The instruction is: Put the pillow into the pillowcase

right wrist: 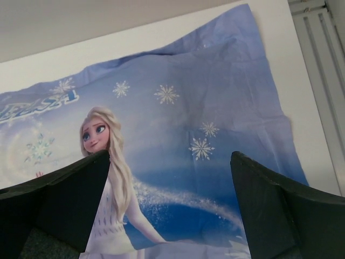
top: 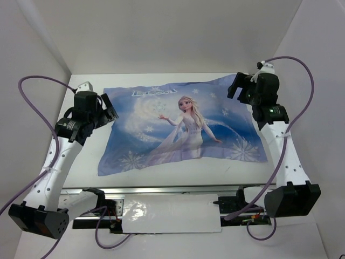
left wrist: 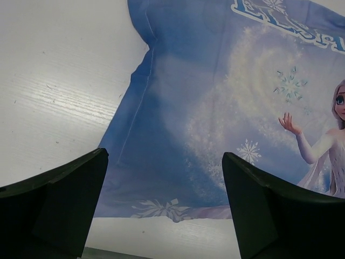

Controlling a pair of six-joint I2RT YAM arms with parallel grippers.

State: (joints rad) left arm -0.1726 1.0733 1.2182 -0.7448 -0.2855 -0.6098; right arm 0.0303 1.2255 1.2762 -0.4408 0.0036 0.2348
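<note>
The pillowcase [top: 183,127] lies spread on the white bench [top: 178,175], printed side up, the blonde princess and snowflakes facing the overhead camera; it sits mid-bench, between the two arms, its long edges running left to right. The pillow itself shows nowhere as a separate thing; the case looks a little full across its middle and flat at the corners, so the pillow may already be inside, but that cannot be told for sure from these views.

The left claw [top: 109,112] hangs just beside the left edge of the case, spread wide and holding nothing; its wrist view looks down between the two dark fingers [left wrist: 64,199] onto the left part of the blue cloth, where a stitched line [left wrist: 135,108] runs along the edge. The right claw [top: 237,86] hangs over the far right corner, likewise spread wide and empty; its wrist view shows the right half of the case with both fingers clear of the fabric.

By my reading the task stands either at its finish or at an inspection pause — no cloth is pinched and no edge is lifted. If the pillow is inside, the next move calls only for drawing both arms back without snagging the thin cloth; if it is not, the hemmed left edge looks the likeliest mouth — a claw would have to pinch a single layer there and lift it open.
</note>
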